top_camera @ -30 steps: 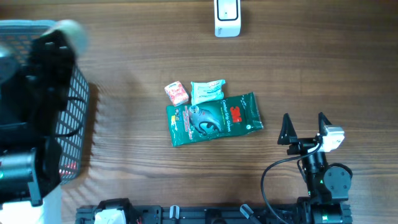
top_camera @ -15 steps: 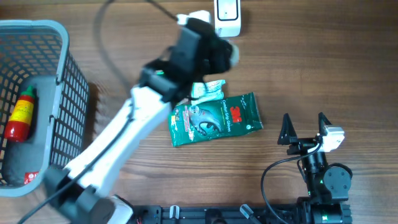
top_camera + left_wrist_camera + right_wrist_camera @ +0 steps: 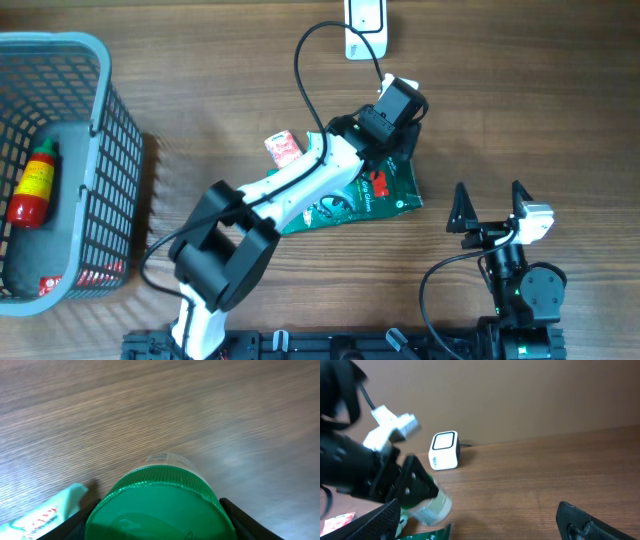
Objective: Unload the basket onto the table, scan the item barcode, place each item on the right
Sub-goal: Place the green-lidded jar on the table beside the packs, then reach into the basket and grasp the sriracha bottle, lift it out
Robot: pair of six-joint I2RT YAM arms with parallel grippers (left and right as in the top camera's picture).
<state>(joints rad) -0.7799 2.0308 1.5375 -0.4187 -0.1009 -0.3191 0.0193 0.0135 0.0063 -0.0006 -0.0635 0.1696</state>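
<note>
Swung rightward over the green pack [image 3: 395, 190] since half a second ago, the left gripper [image 3: 422, 496] is clamped partway closed around a green-capped bottle [image 3: 160, 510]. Nearest, at lower right, the right gripper [image 3: 490, 203] gapes wide and empty. Beyond it lies the pack, then the held bottle at upper centre, then the white scanner [image 3: 364, 28] at the top edge.

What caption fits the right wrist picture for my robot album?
Left gripper holds a green-capped bottle near the white scanner on the wooden table.
</note>
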